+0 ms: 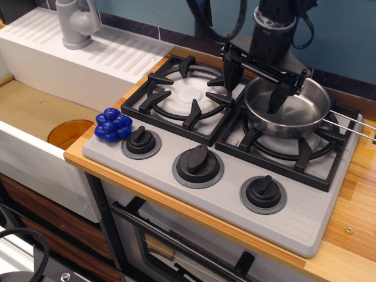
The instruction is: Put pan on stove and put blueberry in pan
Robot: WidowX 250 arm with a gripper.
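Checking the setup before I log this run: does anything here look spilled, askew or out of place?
Nothing spilled or damaged. The blueberry sits at the stove's front-left corner, not in the pan. The gripper straddles the pan's left rim, open.

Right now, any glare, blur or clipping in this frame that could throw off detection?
In the observation.image view: the shiny stainless-steel pan shows bright reflections along its rim and floor, the black gripper looks fairly sharp with no obvious motion blur, the bright-blue bumpy blueberry cluster is evenly lit and crisp, and the arm is cut off at the top edge.
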